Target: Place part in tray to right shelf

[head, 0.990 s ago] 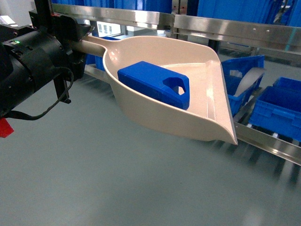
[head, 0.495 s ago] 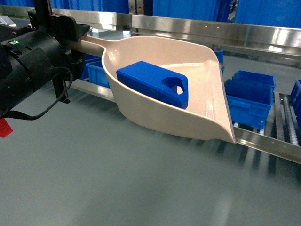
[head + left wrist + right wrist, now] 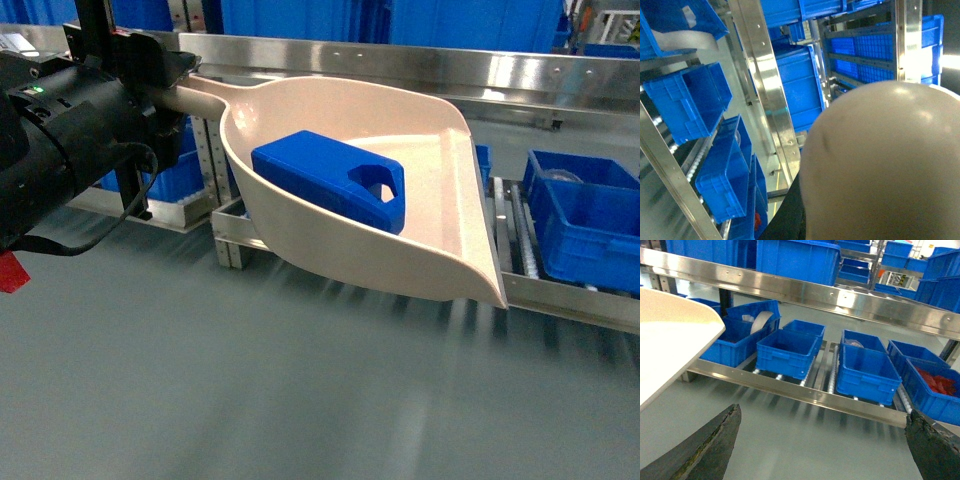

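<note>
One part (image 3: pixel 328 181) is riding in your tray (image 3: pixel 440 240), lying on its side in the deep end of the scoop with its handle hole turned toward the flat lip, and in the head view you are carrying the tray by its long handle at the left, where the left gripper (image 3: pixel 165 85) is meeting it; the black housing is hiding the fingers, so you cannot tell how they are closing. Judge the part as a stiff, smooth plastic block, probably light and apt to slide, since nothing but the scoop's slope is keeping it in; the tray itself is looking rigid but long, so the handle is the place to be holding it, and keeping the lip level or slightly raised is the safe course. Against the two earlier head pictures, the part is sitting in the same spot in the scoop while the background is sliding leftward: the right shelf (image 3: pixel 420 65) is now showing a new upright below the tray and different blue crates (image 3: pixel 585 225) at the right, so the base appears to be turning to face the rack. In the left wrist view the tray's rounded beige back (image 3: pixel 885 165) is filling the lower right, with rails and crates beyond. In the right wrist view the right gripper (image 3: pixel 822 440) is hanging spread wide and empty, its dark fingertips (image 3: pixel 715 445) at the bottom corners, the tray's edge (image 3: pixel 670 335) at the left, and the shelf's crates on roller tracks ahead.
</note>
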Robot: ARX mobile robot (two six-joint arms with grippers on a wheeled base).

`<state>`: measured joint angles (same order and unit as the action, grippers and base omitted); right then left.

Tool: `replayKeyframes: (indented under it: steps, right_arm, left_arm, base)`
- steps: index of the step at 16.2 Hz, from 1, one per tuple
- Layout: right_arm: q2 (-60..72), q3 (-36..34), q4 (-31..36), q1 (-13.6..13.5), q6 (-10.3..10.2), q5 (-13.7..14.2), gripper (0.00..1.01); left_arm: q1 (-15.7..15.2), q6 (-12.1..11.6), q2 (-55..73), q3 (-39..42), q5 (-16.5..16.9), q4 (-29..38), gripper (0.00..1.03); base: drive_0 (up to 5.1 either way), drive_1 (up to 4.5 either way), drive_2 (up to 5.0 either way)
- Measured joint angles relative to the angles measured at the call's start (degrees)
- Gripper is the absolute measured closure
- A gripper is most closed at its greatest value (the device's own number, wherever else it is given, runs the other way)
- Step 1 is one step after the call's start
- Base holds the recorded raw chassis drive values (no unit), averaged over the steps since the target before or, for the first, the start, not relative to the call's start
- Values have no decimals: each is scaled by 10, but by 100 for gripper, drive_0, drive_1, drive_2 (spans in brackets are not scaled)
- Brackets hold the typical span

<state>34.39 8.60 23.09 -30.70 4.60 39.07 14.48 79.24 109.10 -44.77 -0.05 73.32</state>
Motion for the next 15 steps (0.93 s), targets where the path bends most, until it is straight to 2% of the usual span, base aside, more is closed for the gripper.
replayKeyframes:
  steps: [15]
  right_arm:
    - [0, 0, 0, 0, 0, 0, 3]
  left_arm:
    - [0, 0, 0, 0, 0, 0, 89]
  base:
    - [-170, -170, -170]
